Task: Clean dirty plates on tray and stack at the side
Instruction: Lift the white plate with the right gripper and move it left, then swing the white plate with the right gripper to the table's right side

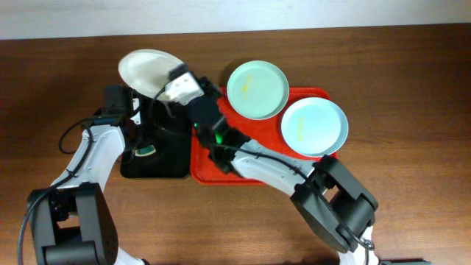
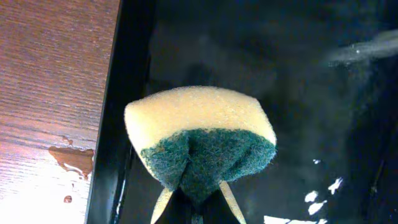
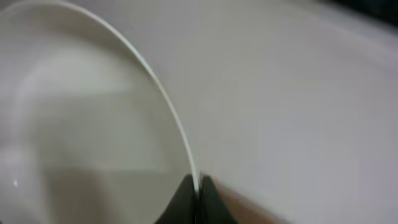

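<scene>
pincers clamped: left pincer (image 2: 197,202) on the sponge (image 2: 199,124), right pincer (image 3: 199,186) on rim of the white plate (image 3: 93,124).

White round shallow plate (image 1: 147,68); pale mint green plate (image 1: 256,90) and pale blue plate (image 1: 314,126), both yellow-smeared. Red rectangular plastic tray (image 1: 307,95); black tray (image 1: 173,156). Yellow foam sponge (image 2: 199,112), dark green scouring face.

Overhead downward; wrists close on sponge (image 2: 200,138), plate (image 3: 93,124).
</scene>
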You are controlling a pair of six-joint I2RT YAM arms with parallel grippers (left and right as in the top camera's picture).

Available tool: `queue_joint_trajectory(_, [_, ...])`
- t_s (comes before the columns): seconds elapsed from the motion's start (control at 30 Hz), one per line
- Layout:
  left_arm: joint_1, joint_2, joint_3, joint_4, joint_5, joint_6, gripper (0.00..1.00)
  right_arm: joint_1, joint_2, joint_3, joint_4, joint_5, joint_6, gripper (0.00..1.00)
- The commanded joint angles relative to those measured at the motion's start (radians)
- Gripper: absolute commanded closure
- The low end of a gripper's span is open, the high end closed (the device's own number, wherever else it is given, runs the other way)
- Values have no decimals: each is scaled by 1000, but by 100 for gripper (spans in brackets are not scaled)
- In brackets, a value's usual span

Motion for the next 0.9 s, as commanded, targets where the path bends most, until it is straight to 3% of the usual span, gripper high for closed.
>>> queue_joint_trajectory(0.0, [3, -5, -9, 3, 11, 16, 100, 45, -3, 17, 137, 109, -301, 96])
queue_joint_trajectory(0.17, [0, -5, -9, 3, 11, 15, 100, 62, -3, 17, 241, 167, -319, 96])
queue_joint_trajectory(0.77, [-2, -5, -9, 3, 11, 15, 100, 59, -3, 16, 243, 170, -317, 96])
queue_joint_trajectory(0.87, [-2, -5, -9, 3, 11, 15, 100, 59, -3, 16, 238, 275, -252, 96])
